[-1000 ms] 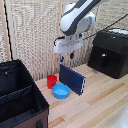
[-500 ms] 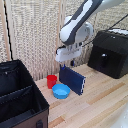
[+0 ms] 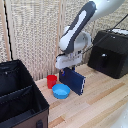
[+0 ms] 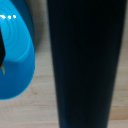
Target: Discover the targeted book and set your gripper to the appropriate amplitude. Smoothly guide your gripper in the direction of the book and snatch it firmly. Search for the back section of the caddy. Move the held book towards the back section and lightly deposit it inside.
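The dark navy book [image 3: 76, 81] stands upright on the wooden table, leaning slightly, between the red cup and the black appliance. My white gripper [image 3: 68, 68] hangs right at the book's top edge, and its fingertips are hard to make out there. Up close in the wrist view, the book [image 4: 85, 65] fills the middle as a dark band. A dark finger [image 4: 1, 52] shows far off at the picture's edge, so the jaws stand apart. The black caddy [image 3: 30, 102] sits at the exterior view's left; its back section [image 3: 11, 80] lies beyond the divider.
A red cup [image 3: 51, 81] and a round light-blue bowl [image 3: 61, 91] stand close beside the book; the bowl [image 4: 15, 55] also shows in the wrist view. A black boxy appliance [image 3: 111, 52] sits at the exterior view's right. A slatted wall is behind.
The arm has come down, bringing the gripper from above the book to its top edge. The book, cup and bowl have not moved.
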Robot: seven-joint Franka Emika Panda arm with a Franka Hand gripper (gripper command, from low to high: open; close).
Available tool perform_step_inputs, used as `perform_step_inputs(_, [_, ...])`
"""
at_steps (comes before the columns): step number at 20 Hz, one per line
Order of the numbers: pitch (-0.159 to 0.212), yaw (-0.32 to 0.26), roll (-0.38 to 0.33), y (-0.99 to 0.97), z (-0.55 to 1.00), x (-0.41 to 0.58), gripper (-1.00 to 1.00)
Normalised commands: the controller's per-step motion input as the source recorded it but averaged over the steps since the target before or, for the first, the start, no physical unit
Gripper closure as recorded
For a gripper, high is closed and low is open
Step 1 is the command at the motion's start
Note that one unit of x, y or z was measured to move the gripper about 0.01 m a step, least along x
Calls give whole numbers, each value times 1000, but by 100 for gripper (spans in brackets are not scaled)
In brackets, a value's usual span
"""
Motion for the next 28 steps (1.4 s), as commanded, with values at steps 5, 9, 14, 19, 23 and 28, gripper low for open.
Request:
perform_step_inputs(5, [15, -19, -27, 0, -17, 187, 100])
perform_step_inputs(9, [1, 4, 0, -5, -4, 275, 100])
perform_step_inputs(14, [0, 29, 0, -3, -2, 149, 100])
perform_step_inputs(19, [23, 53, 0, 0, -6, 122, 100])
perform_step_inputs(23, [12, 6, -6, 9, 4, 13, 100])
perform_step_inputs(28, [25, -3, -103, 15, 426, 47, 100])
